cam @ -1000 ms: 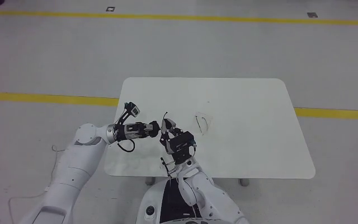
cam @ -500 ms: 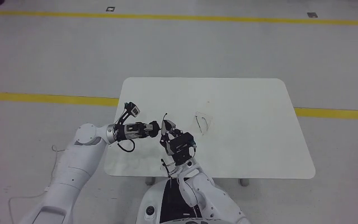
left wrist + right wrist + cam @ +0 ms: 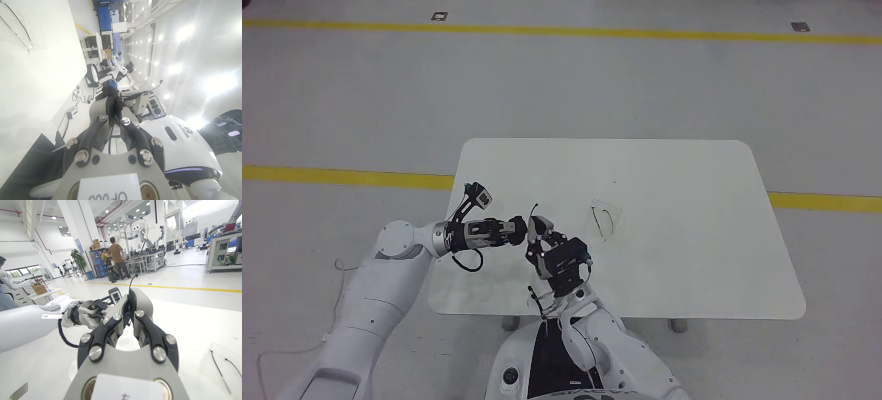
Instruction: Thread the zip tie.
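While the right tool (image 3: 129,303) grips the zip tie (image 3: 132,281), spare ties (image 3: 216,364) lie near.

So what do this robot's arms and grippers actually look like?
The left arm has a smooth, rounded white shell. Its wrist is dark, with a black ribbed cable looping beside it. The left gripper and right gripper match: two pale grey fingers with black ribbed pads, black linkage bars fastened with silver pins, and a grey base plate carrying a white label.
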`<state>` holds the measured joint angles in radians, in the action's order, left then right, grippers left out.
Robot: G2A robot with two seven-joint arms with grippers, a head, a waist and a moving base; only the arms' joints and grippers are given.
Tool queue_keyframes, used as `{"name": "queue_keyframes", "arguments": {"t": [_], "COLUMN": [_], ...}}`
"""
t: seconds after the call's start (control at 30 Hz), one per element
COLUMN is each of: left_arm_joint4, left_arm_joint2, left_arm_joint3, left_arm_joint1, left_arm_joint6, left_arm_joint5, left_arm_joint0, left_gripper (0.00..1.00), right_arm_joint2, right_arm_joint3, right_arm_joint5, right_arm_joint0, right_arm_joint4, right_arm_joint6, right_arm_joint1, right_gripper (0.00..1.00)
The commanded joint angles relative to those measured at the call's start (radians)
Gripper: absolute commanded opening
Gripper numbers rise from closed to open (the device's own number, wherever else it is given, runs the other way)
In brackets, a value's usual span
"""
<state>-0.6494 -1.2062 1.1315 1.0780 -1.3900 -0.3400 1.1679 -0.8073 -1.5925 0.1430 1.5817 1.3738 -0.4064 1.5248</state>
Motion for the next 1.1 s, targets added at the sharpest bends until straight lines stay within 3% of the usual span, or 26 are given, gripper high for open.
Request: {"name": "queue_keyframes", "arguments": {"t": [0.0,0.6,1.07], "left_arm_joint4": [0.0,0.0,0.0], "left_arm_joint2": [0.0,0.0,0.0], "left_arm_joint3": [0.0,0.0,0.0], "left_arm_joint1": [0.0,0.0,0.0], "left_arm_joint6": [0.0,0.0,0.0], "left_arm_joint5": [0.0,0.0,0.0], "left_arm_joint0": [0.0,0.0,0.0], "left_gripper": [0.0,0.0,0.0], "right_arm_joint2": [0.002,0.015,0.022], "right_arm_joint3": [-0.001,-0.002,0.014], "right_arm_joint5": [-0.002,-0.021,0.009], "right_arm_joint0": [0.0,-0.006,-0.018], "right_arm_joint4": [0.001,-0.02,-0.025], "right_arm_joint6": [0.004,-0.002,0.012], "right_arm_joint1": [-0.002,-0.012,-0.014], "right_gripper": [0.0,0.0,0.0]}}
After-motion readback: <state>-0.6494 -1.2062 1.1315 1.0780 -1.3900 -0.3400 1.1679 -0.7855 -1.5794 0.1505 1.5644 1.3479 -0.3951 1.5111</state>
